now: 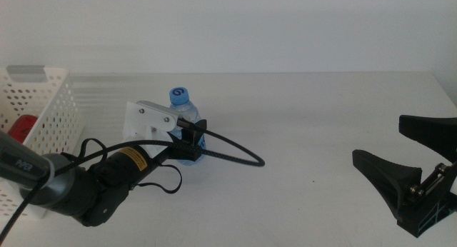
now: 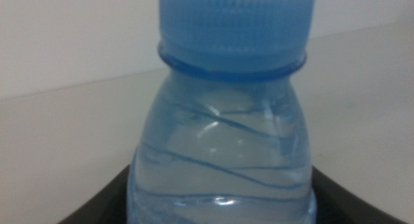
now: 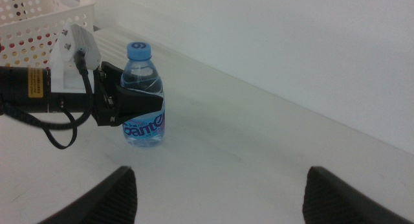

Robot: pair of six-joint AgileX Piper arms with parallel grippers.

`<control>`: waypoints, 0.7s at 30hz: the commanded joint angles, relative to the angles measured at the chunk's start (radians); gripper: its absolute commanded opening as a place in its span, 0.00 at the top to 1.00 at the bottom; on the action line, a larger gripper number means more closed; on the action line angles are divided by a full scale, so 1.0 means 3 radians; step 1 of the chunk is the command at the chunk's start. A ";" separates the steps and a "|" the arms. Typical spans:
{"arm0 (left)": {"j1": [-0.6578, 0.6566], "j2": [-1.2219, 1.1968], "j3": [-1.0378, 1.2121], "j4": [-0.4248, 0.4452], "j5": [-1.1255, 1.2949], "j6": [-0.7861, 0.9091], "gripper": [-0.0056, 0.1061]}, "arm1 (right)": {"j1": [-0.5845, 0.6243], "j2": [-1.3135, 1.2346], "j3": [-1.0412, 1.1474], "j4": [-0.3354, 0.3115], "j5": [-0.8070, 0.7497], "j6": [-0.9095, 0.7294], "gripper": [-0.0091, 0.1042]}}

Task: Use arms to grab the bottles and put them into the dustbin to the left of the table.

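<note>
A plain white matte counter (image 1: 307,111) runs back to a pale wall. The left hand (image 1: 191,138) has its dark jaws around the body of the small clear water bottle with blue cap and label (image 1: 183,110), which stands upright mid-counter, held low, probably for a steady lift. Just left sits the white perforated plastic dustbin (image 1: 50,111), a red item inside. The right hand (image 1: 414,168) waits wide open.

The left claw (image 1: 191,141) is closed around the water bottle (image 1: 181,98), which stands upright on the white tabletop (image 1: 307,118); the dustbin (image 1: 50,108) at the left edge holds something red; the right claw (image 1: 407,158) waits open at the right.
</note>
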 commanded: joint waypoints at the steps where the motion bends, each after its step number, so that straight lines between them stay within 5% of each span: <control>1: -0.0001 -0.0162 -0.0056 -0.0031 -0.0431 -0.0235 0.76 | -0.0011 -0.0026 -0.0079 -0.0022 -0.0242 -0.0041 0.33; 6: -0.0001 -0.0287 -0.0056 -0.0016 -0.0242 -0.0564 0.99 | -0.0011 -0.0026 -0.0079 -0.0022 -0.0241 -0.0041 0.33; 21: -0.0001 -0.1660 -0.0060 0.0254 0.1579 -0.0489 0.99 | -0.0011 -0.0026 -0.0079 -0.0022 -0.0241 -0.0041 0.33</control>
